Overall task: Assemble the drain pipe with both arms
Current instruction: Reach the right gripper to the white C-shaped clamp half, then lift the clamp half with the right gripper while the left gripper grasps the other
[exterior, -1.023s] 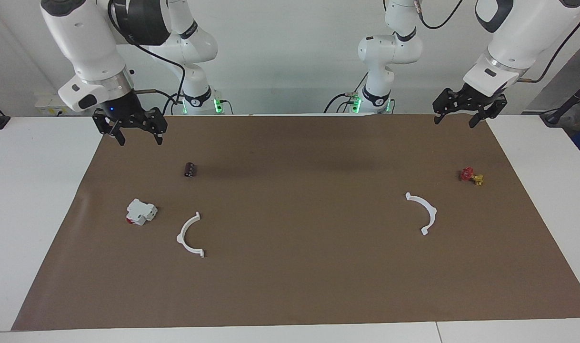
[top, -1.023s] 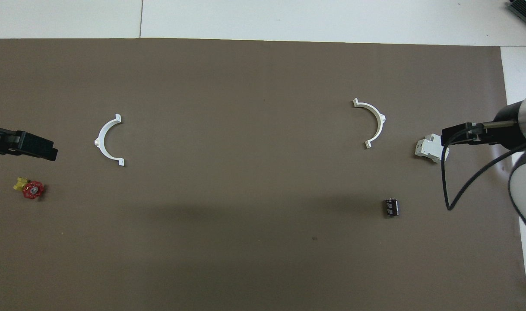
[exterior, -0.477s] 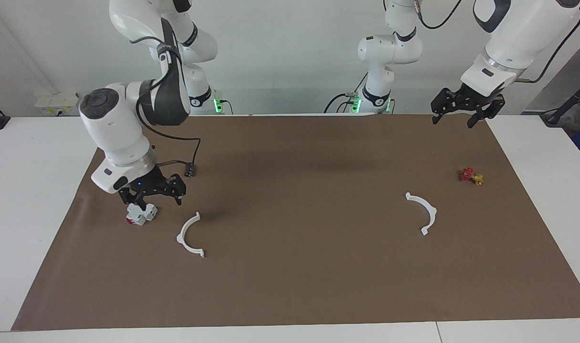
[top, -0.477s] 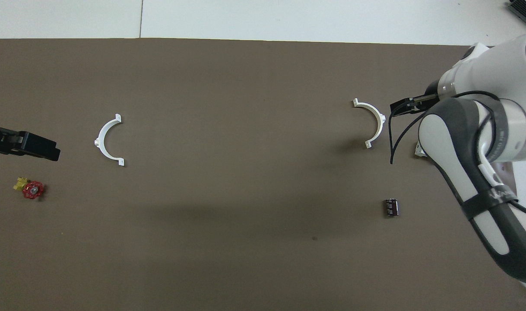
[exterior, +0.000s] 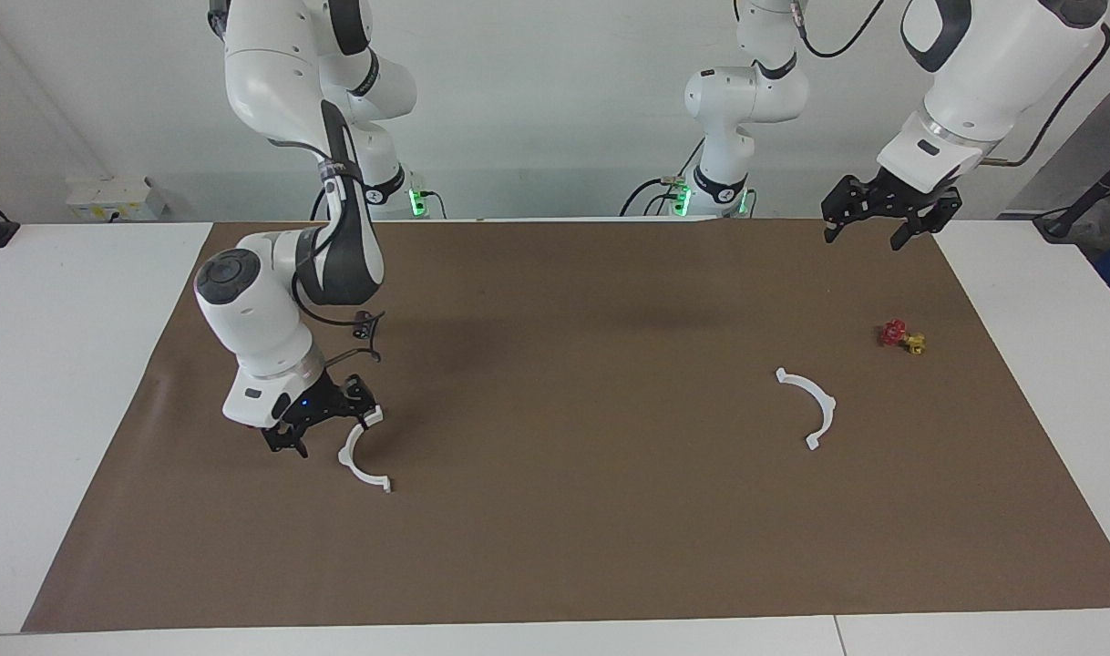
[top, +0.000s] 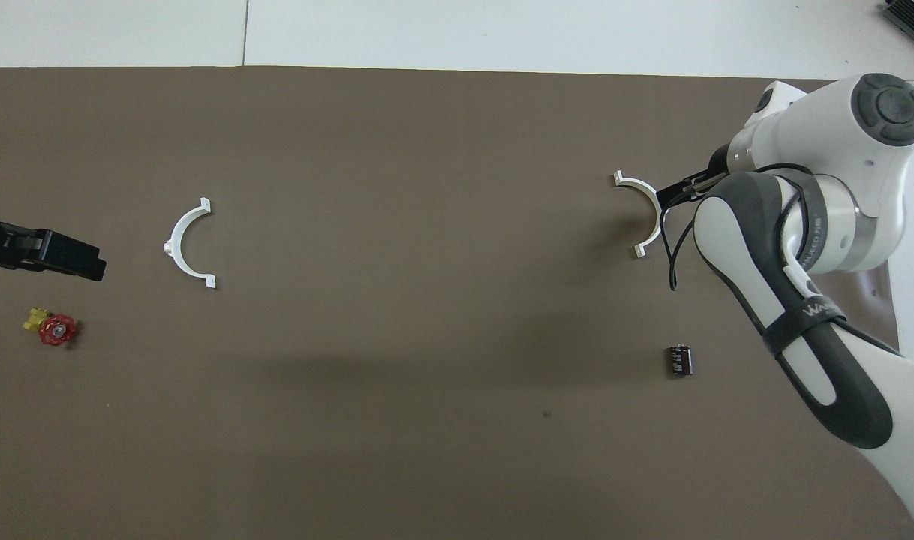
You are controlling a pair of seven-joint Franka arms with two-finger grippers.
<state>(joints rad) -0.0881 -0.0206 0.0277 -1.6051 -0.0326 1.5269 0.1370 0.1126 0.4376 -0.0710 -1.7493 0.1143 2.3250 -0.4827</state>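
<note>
Barely begun: both half-rings lie well apart, ungrasped. Right gripper spread wide over one; left gripper wide, waiting.

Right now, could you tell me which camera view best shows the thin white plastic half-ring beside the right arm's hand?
The facing view: the thin white plastic half-ring lies nearly whole, the right hand low over one end. The overhead view shows its arc, but the right arm covers its outer edge.
</note>
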